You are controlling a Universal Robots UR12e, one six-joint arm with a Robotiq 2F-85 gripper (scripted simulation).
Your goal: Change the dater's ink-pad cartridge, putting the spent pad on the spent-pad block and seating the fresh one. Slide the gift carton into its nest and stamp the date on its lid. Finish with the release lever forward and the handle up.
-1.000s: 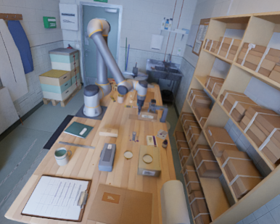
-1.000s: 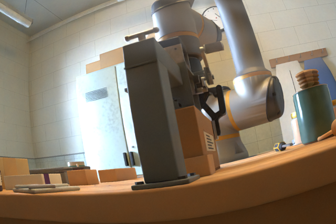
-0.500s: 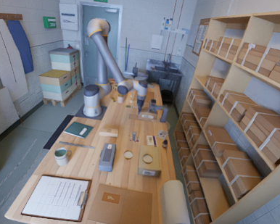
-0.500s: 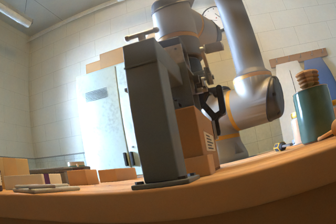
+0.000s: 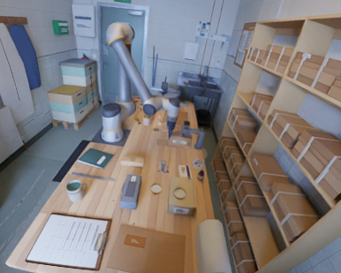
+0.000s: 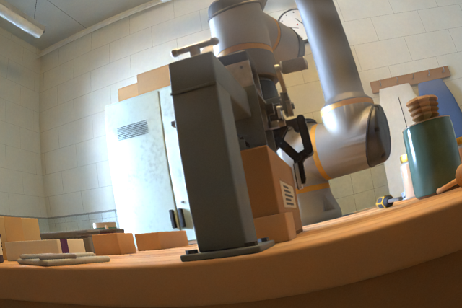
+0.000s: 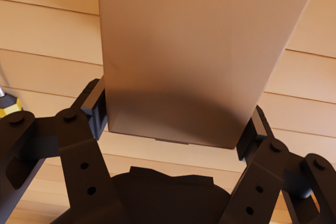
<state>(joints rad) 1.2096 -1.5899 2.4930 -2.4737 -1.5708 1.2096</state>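
Observation:
The brown gift carton (image 6: 268,181) stands on the bench under the head of the grey dater (image 6: 212,148), between low wooden nest blocks (image 6: 274,227). My gripper (image 7: 173,132) is at the carton's (image 7: 187,59) near end, open and holding nothing, its fingers on either side of that end. The dater's handle (image 6: 194,48) sticks out at the top of its column. In the side camera the dater (image 5: 189,134) sits at the far end of the bench, with my gripper (image 5: 171,129) just left of it. A small pad (image 5: 184,171) lies mid-bench.
A green canister (image 6: 432,155) holding wooden tools stands at the bench's far right, with a yellow-handled screwdriver (image 6: 386,200) lying near it. Mid-bench are a mug (image 5: 75,190), a grey box (image 5: 130,191) and a brown carton (image 5: 181,196), with a clipboard (image 5: 69,240) at the near left corner. Shelves of boxes (image 5: 293,136) line the right.

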